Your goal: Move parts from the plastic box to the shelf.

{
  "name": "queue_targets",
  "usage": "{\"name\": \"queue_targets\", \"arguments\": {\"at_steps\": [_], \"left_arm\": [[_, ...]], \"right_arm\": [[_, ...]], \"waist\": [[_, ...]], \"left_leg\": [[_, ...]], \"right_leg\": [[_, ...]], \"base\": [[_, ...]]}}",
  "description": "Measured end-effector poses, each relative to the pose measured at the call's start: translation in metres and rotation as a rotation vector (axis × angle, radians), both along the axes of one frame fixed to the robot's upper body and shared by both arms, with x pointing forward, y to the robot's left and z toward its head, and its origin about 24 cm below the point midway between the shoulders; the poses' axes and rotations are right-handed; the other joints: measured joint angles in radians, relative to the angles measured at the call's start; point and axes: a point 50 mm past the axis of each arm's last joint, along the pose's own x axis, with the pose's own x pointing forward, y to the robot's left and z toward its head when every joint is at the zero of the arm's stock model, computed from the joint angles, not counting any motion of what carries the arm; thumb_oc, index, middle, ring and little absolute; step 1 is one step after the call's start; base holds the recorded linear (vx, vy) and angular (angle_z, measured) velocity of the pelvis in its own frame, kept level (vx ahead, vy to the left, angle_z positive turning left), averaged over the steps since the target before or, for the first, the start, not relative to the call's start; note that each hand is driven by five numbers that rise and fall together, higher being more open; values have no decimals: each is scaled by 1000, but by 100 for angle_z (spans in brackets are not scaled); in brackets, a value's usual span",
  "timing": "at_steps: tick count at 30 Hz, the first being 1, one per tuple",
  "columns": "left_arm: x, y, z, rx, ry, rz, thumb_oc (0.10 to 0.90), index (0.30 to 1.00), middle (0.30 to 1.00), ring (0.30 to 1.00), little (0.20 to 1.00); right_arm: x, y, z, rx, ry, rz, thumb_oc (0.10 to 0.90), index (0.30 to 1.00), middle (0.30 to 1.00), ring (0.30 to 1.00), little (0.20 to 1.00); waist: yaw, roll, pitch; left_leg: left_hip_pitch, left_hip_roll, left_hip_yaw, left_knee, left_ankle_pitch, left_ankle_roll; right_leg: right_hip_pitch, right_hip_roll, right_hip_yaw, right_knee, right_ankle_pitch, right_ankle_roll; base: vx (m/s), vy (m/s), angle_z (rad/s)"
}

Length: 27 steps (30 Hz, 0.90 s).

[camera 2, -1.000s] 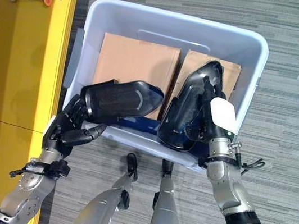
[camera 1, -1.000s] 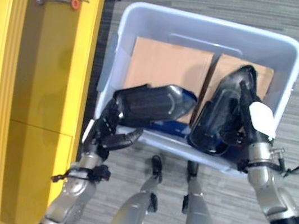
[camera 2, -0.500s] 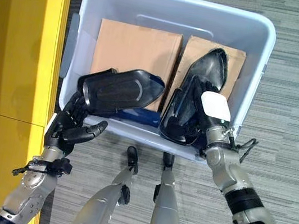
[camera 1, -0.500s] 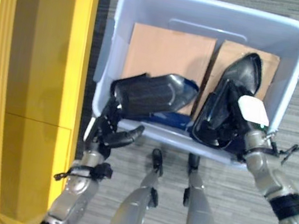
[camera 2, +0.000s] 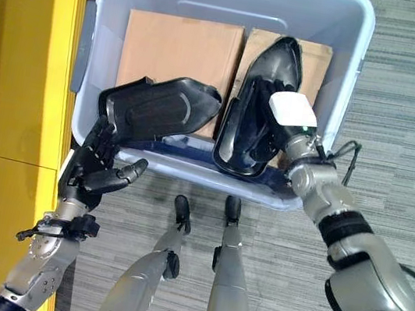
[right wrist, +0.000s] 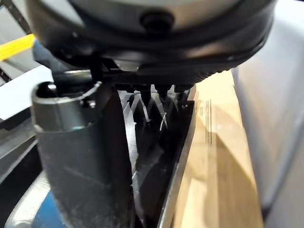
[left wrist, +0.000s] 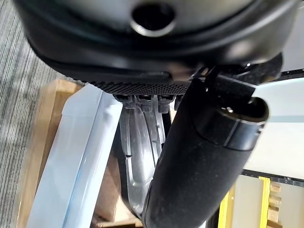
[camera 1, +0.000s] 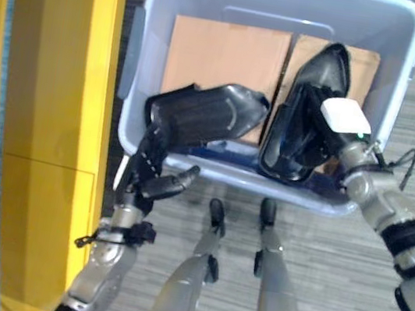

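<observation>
Head cam: I see my left hand [camera 1: 151, 170] open at a black part [camera 1: 202, 113] at the plastic box's [camera 1: 161, 6] left near corner, and my right hand [camera 2: 271, 130] open on a second black part [camera 2: 256, 108] near the box's right wall. Both wrist views: fingers straight along each part, cardboard [right wrist: 216, 156] beneath.

The left arm rose from the near left, and the left hand [camera 2: 92, 173] had its fingers pointing far, under a black part [camera 2: 160, 106], with the thumb standing out to the right. The right arm came from the near right, and the right hand [camera 2: 264, 125] lay open on another black part [camera 1: 302, 115].
</observation>
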Motion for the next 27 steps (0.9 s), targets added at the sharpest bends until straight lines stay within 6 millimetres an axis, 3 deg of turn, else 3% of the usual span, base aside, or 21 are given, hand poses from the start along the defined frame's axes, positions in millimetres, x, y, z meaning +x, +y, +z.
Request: {"name": "queue_targets", "arguments": {"at_steps": [4, 17, 23, 27], "left_arm": [[2, -2, 7, -5, -30, -8, 900, 1000, 1000, 1000, 1000], [5, -2, 9, -5, -40, -7, 900, 1000, 1000, 1000, 1000], [6, 1, 11, -10, -48, 11, 900, 1000, 1000, 1000, 1000], [7, 4, 13, -17, -51, 45, 900, 1000, 1000, 1000, 1000]], "right_arm": [[6, -10, 30, -33, -48, -66, 900, 1000, 1000, 1000, 1000], [0, -3, 38, -178, -74, -45, 900, 1000, 1000, 1000, 1000], [-21, -5, 32, -233, -144, -24, 900, 1000, 1000, 1000, 1000], [-45, -17, 14, -197, -195, -45, 900, 1000, 1000, 1000, 1000]], "waist": [[25, 1, 0], [22, 1, 0], [25, 0, 0], [25, -1, 1]], "left_leg": [[-19, 0, 0, 2, 0, 0], [-24, -4, 0, 3, 20, -8], [-35, -3, -2, 4, 19, -6], [-37, -5, -1, 4, 22, 5]], "right_leg": [[-17, 0, -1, -6, 15, 0], [-20, -4, -1, -7, 14, 0], [-27, -3, -2, -8, 12, 0], [-29, -4, -2, -7, 2, -1]], "base": [[8, 8, 1], [0, 1, 0], [0, 0, 0], [0, 0, 0]]}}
